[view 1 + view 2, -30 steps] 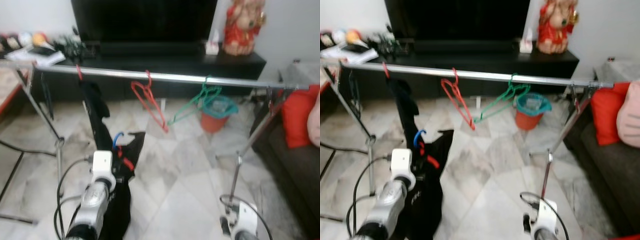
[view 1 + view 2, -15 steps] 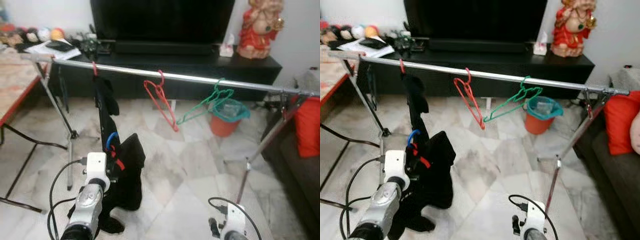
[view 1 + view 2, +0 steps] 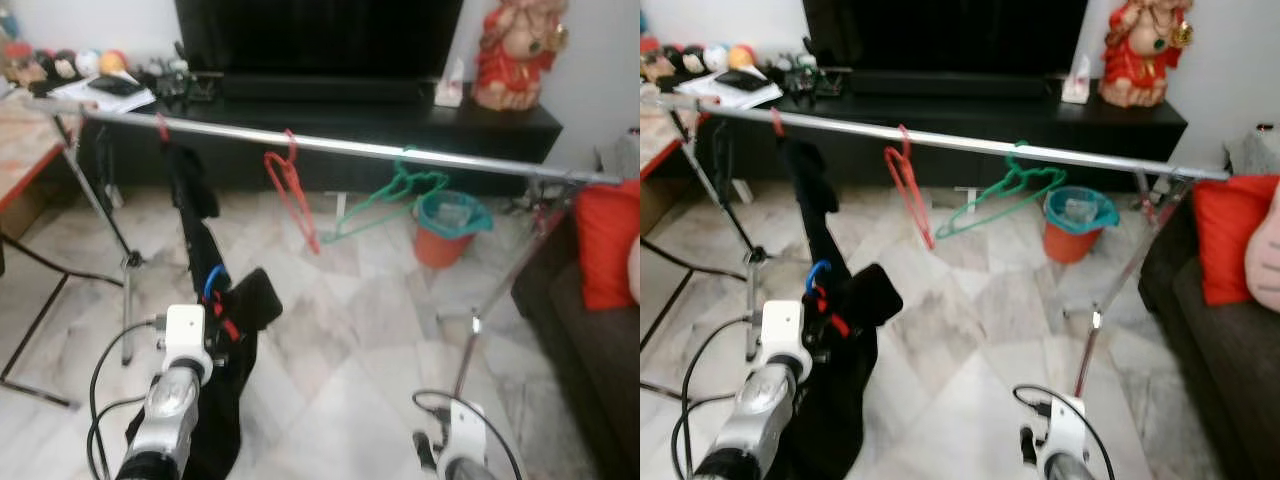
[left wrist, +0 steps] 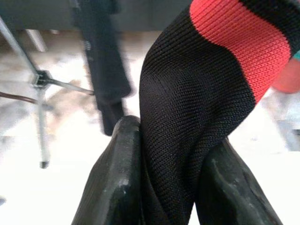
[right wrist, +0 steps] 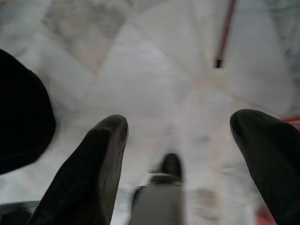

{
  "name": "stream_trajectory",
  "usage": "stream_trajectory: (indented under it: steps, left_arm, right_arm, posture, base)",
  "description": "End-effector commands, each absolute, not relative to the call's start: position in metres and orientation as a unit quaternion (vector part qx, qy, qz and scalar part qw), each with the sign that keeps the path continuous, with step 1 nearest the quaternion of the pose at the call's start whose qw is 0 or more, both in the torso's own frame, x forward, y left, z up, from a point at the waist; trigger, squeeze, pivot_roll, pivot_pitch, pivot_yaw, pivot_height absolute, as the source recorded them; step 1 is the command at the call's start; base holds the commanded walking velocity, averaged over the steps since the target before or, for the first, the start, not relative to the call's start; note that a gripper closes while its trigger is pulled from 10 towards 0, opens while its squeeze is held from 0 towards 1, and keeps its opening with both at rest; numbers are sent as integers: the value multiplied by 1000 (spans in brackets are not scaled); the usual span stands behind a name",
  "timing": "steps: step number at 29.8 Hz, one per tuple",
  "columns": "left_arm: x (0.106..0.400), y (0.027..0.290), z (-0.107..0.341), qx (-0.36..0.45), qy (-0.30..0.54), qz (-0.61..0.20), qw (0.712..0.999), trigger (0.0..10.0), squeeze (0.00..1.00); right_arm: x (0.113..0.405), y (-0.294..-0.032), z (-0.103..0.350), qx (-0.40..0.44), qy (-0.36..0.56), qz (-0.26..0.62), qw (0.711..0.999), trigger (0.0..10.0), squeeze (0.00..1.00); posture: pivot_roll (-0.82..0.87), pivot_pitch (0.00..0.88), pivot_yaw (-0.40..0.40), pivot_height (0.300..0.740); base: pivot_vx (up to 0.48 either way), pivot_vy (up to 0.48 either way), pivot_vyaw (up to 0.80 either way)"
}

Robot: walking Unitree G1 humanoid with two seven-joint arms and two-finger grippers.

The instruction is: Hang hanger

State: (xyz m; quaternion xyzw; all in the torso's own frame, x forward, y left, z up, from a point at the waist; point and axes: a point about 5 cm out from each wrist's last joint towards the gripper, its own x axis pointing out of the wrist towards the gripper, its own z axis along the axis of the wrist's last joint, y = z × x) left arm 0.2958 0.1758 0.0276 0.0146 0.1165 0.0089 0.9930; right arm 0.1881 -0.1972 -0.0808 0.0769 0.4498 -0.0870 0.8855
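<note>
Two bare hangers (red hanger [image 3: 292, 198], green hanger [image 3: 393, 197]) hung on the rail [image 3: 340, 148]; left gripper [image 4: 159, 187] pinched a black garment [image 4: 197, 108]; right gripper [image 5: 187, 159] was spread.

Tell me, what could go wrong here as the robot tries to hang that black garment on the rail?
The left gripper pinches only a fold of the black garment, so the cloth might slip out as it is lifted. Much of the garment dangles low and could drag or snag on the rail's leg. The rail already carries a red hanger and a green hanger hooked loosely; a bump could knock them off.
</note>
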Motion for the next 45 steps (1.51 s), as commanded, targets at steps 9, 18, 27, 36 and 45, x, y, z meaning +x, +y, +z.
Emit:
stream_trajectory:
  steps: [9,18,27,36,45]
  left_arm:
    - [301,184,35,26,103,45,993,10000,0]
    - [306,190,45,22,81,92,992,10000,0]
    - [305,187,43,27,83,88,992,10000,0]
    - [306,186,44,30,83,85,993,10000,0]
    - [306,186,44,30,84,83,993,10000,0]
  right_arm:
    - [190,-197,-80,77,449,-83,887,10000,0]
    - [190,-199,-80,71,450,-83,886,10000,0]
    - [189,-198,-80,56,452,-69,887,10000,0]
    - [188,-197,-81,66,453,-73,886,10000,0]
    - [188,-197,-81,64,454,-74,886,10000,0]
  posture:
    - [-3,0,-41,740]
    - [-4,0,-48,740]
    - [-4,0,-50,740]
    - [-4,0,-48,740]
    - [-4,0,-48,740]
  base:
    - [0,0,0]
    - [0,0,0]
    - [171,0,292]
    - [327,0,74]
    - [329,0,0]
